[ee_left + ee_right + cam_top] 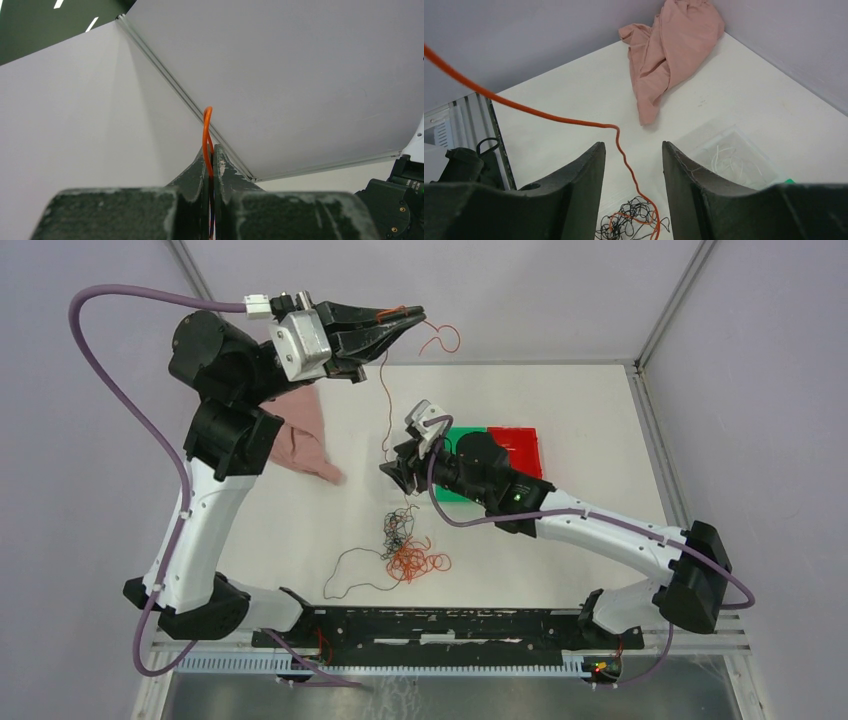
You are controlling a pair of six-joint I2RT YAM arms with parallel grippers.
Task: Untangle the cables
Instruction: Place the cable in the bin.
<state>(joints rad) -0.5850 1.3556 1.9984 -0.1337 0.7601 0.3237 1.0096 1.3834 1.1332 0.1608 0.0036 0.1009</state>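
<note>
One orange strand [384, 405] is pinched in the left claw [411, 317] at 12 o'clock; the right claw [392, 473] is half-spread, empty, near it. Limp, feather-light cables [403, 545] are heaped at 6 o'clock; single strands are judged best gripped.

Pink cloth [305, 435], green bin [466, 430] beside red bin [525, 445]

The pink cloth [671, 55] looks soft and matt, the table [300, 530] smooth, the orange cable [204, 132] glossy.

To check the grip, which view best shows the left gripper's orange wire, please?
Left wrist: the orange wire is pinched in the shut left gripper. Top external shows it small; right wrist, only the hanging strand.
</note>
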